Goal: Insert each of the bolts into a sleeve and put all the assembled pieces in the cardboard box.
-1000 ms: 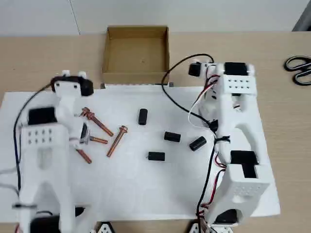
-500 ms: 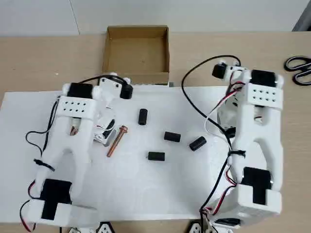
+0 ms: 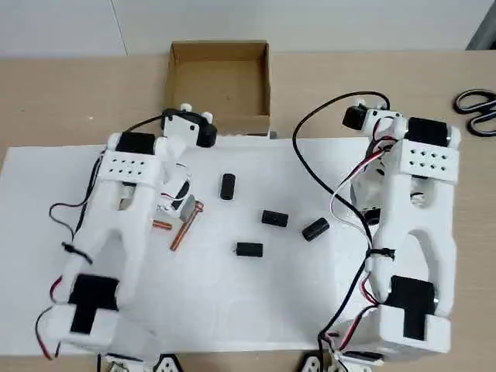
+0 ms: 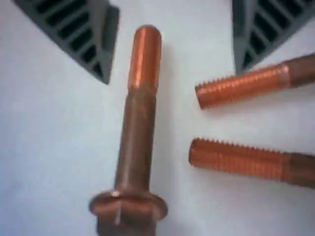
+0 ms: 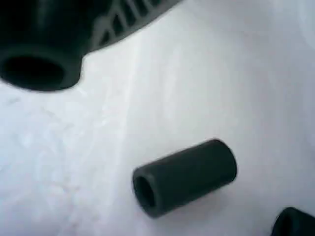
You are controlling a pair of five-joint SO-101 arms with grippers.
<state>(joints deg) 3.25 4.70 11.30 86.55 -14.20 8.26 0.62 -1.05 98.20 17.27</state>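
Hovering over the left half of the white paper sheet (image 3: 232, 310), the left gripper (image 4: 172, 73) is held with jaws released astride a copper-coloured flanged metal bolt (image 4: 140, 132); grasping is judged in hand. Lowering and clenching are called for next; the state of the right gripper (image 5: 129, 17) cannot be told.

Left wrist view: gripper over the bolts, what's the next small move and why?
Probably lower the left gripper and close on the bolt: its open fingers straddle that shaft's threaded tip, nothing is held, and two other bolts lie beside.
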